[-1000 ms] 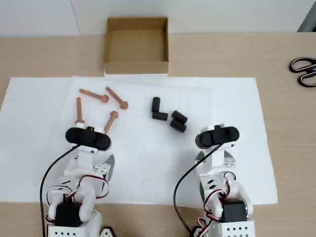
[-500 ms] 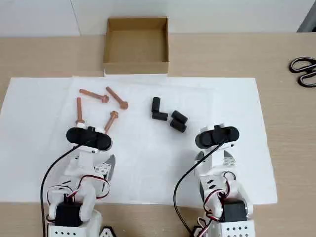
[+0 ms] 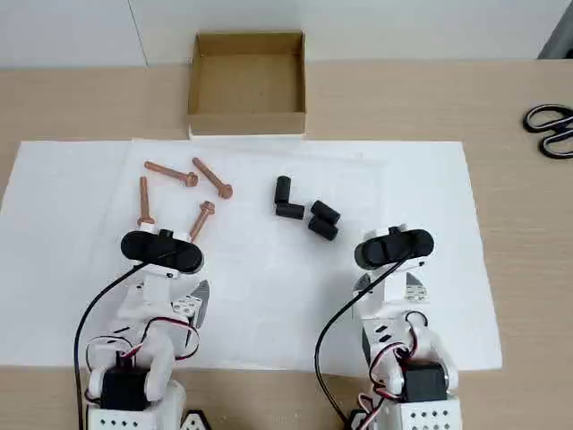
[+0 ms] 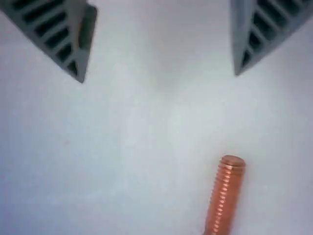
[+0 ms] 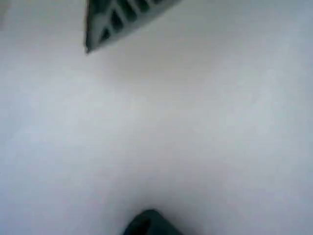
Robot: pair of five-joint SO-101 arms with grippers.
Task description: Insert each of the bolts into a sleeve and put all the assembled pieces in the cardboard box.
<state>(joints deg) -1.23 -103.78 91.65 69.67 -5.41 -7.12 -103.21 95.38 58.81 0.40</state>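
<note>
No real change in the last second: both arms are parked and nothing has shifted. Four bolts [image 3: 170,172] lie loose on the paper [image 3: 269,305]. Four sleeves [image 3: 289,211] sit clustered apart from them, and the cardboard box [image 3: 246,121] beyond has no pieces in it. I'd say the task is not started.

The left gripper [image 4: 159,44] is spread wide and holds nothing. Its wrist view shows the nearest bolt [image 4: 226,196], threaded end toward the claw, thread detail I can't get from the high view. For the right gripper [image 5: 122,19], I can't tell its state. The dark shape [image 5: 146,224] in its view is probably a sleeve.
</note>
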